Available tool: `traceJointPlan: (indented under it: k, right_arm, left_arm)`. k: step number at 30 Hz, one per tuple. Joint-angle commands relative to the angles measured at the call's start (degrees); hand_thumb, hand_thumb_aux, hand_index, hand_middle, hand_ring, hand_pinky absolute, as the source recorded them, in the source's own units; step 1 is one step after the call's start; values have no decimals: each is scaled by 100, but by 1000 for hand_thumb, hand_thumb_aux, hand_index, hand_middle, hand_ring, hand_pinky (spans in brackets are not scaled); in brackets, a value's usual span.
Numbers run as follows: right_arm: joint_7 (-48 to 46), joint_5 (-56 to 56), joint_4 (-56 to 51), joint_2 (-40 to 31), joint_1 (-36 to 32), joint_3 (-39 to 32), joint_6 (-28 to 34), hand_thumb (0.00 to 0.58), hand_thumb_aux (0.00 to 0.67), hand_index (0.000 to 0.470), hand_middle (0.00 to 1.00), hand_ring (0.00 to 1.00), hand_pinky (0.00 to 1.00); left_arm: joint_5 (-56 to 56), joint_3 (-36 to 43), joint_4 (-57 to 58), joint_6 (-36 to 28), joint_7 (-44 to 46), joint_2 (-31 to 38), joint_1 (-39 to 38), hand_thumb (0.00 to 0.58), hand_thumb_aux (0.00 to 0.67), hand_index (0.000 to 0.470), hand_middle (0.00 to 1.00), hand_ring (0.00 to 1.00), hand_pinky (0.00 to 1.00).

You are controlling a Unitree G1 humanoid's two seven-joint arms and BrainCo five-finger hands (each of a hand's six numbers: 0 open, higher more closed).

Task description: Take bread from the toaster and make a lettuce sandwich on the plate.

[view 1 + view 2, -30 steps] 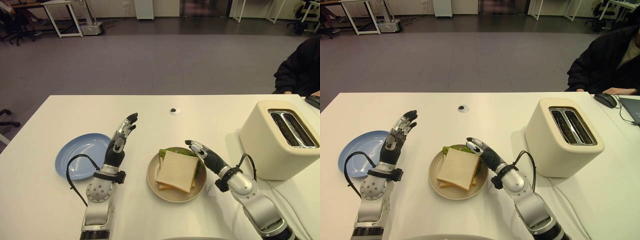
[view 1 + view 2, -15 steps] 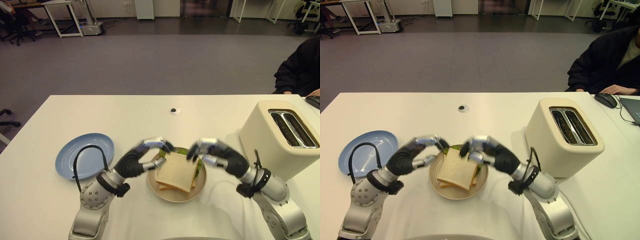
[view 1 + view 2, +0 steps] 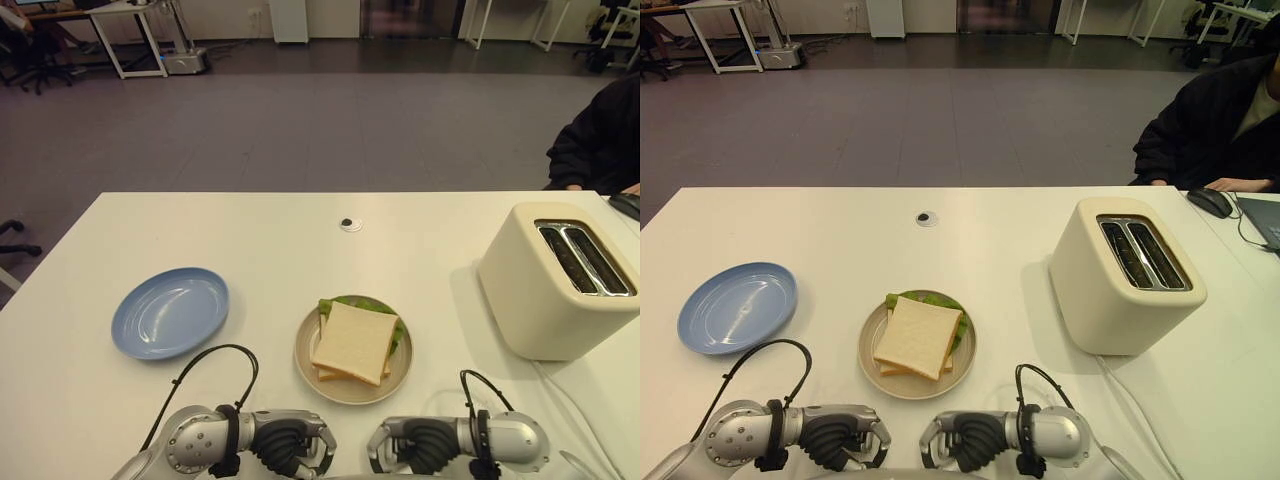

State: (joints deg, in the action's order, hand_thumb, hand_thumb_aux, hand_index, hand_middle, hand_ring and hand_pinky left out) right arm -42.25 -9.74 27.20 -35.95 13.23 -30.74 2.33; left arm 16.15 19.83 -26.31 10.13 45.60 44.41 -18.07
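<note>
Left hand point(image 3: 290, 446), right hand point(image 3: 412, 446) curled, empty; sandwich point(image 3: 352, 342) flat on plate point(image 3: 403, 370) (lettuce point(image 3: 335, 303) at far edge)

a white table in an open workroom

the white table point(image 3: 250, 230) fills the foreground, with a small round grommet point(image 3: 347, 224) set in its top near the far edge. beyond it a grey-purple floor point(image 3: 330, 120) runs to the back of the room, evenly lit, with soft reflections near the far wall. at the back left stands a white-framed desk point(image 3: 118, 9), a low grey unit point(image 3: 185, 58) on the floor beside it and a dark office chair point(image 3: 30, 50) further left. a white cabinet point(image 3: 288, 20) stands at the back wall, near a dark opening point(image 3: 410, 15); more white table legs point(image 3: 545, 25) show at the back right.
</note>
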Motion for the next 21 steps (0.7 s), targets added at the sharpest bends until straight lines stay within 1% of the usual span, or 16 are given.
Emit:
traceJointPlan:
  k: [1, 6, 10, 15, 21]
  right_arm:
    - [642, -797, -393, 436, -359, -85, 35, 580, 670, 470, 1000, 1000, 1000]
    - [1376, -1632, -871, 915, -827, -77, 11, 580, 670, 470, 1000, 1000, 1000]
    - [2174, -2002, -1327, 1312, -1237, 209, -57, 580, 670, 470, 1000, 1000, 1000]
    - [3079, -2334, -2099, 1547, -1704, 516, -258, 580, 670, 470, 1000, 1000, 1000]
    - [3637, -2434, -2854, 1725, -2029, 575, -552, 580, 670, 470, 1000, 1000, 1000]
  left_arm:
    - [1045, 204, 872, -74, -637, -320, 500, 580, 670, 470, 1000, 1000, 1000]
    - [1867, 285, 1734, 86, -1556, -758, 1463, 580, 670, 470, 1000, 1000, 1000]
    - [2277, 284, 2437, 133, -2260, -1051, 2205, 580, 670, 470, 1000, 1000, 1000]
    - [2465, 357, 3080, 219, -2786, -1339, 2698, 580, 670, 470, 1000, 1000, 1000]
    - [2413, 417, 3663, 399, -3147, -1586, 3028, 580, 670, 470, 1000, 1000, 1000]
